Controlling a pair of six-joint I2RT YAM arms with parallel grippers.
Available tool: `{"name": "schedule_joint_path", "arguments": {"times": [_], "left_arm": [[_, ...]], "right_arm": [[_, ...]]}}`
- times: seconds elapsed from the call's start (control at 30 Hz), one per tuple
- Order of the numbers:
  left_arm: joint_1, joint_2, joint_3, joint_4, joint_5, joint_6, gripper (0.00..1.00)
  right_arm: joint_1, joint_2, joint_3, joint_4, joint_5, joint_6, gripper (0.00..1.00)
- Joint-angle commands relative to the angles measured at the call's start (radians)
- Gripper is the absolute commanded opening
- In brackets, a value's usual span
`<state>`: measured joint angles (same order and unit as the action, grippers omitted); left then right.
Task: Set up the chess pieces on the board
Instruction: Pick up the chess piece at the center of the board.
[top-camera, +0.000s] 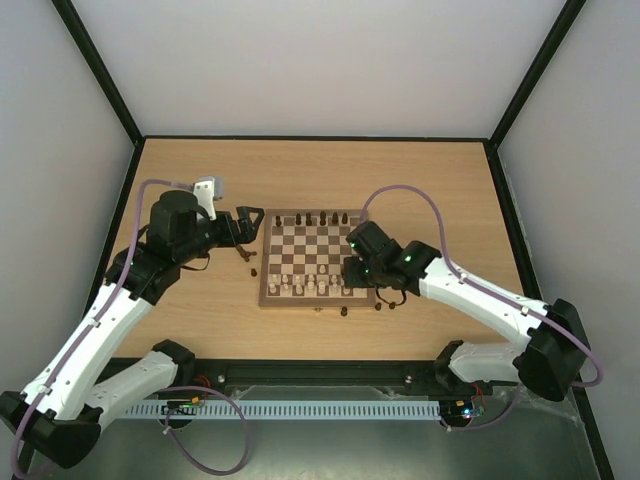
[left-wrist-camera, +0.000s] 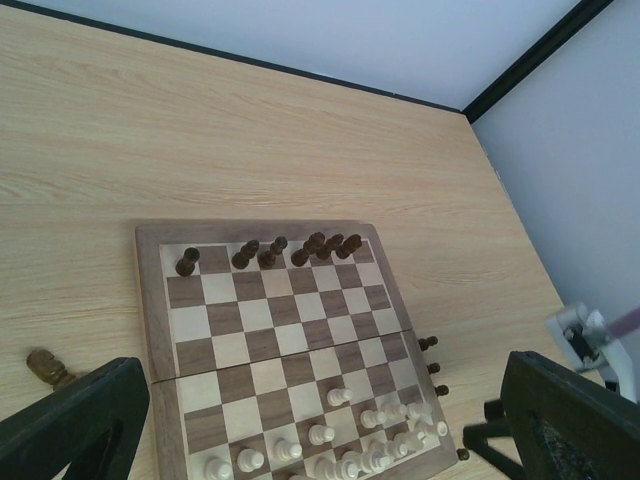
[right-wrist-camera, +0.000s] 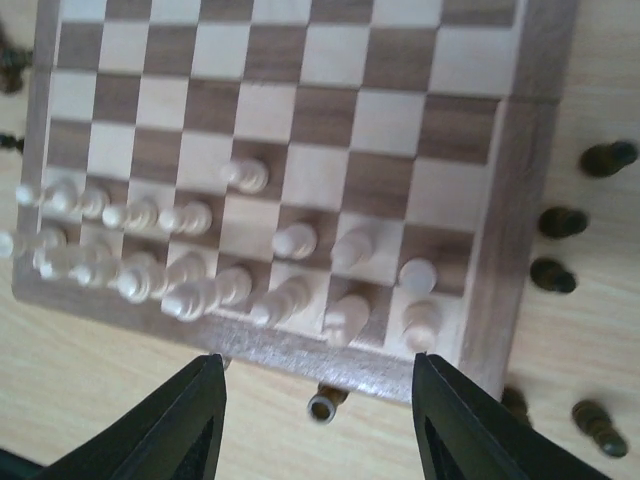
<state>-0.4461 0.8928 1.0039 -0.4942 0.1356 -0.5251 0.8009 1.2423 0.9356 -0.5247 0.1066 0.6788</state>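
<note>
Brown chess pieces (left-wrist-camera: 187, 262), about seven, stand along one board (left-wrist-camera: 148, 300) edge; left jaws wide, right jaws narrower, both empty.

Worktop (top-camera: 430, 180): light wood grain, black-edged.
Cream chessmen (top-camera: 310, 288): crowded in rows along the near edge of the board (top-camera: 265, 280), one further forward.
Walls (top-camera: 300, 60): plain white, three sides.
Perforated rail (top-camera: 330, 410): white, along the worktop's near edge.

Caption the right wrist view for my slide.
Right gripper, jaws open, over the edge of the board; cream pieces crowd its near rows, dark chess pieces sit off-board on the table.
</note>
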Motion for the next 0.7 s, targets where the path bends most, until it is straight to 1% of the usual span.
{"name": "schedule_joint_path", "arguments": {"times": [0.0,0.13,0.23,0.37,0.6,0.67], "left_arm": [[0.006,0.008,-0.013,0.028,0.014,0.011,1.00],[0.006,0.010,-0.019,0.034,0.012,0.010,0.99],[0.006,0.008,-0.029,0.038,0.010,0.008,1.00],[0.007,0.006,-0.038,0.040,0.009,0.006,1.00],[0.007,0.009,-0.047,0.046,0.005,0.002,1.00],[0.007,0.011,-0.048,0.049,0.007,0.001,0.99]], "right_arm": [[0.093,0.006,-0.036,-0.108,0.034,0.060,0.52],[0.177,0.037,-0.057,-0.123,0.067,0.098,0.51],[0.206,0.058,-0.076,-0.112,0.069,0.112,0.50],[0.224,0.078,-0.093,-0.077,0.043,0.115,0.45],[0.237,0.120,-0.102,-0.053,0.029,0.104,0.43],[0.236,0.139,-0.100,-0.045,0.028,0.101,0.39]]}}
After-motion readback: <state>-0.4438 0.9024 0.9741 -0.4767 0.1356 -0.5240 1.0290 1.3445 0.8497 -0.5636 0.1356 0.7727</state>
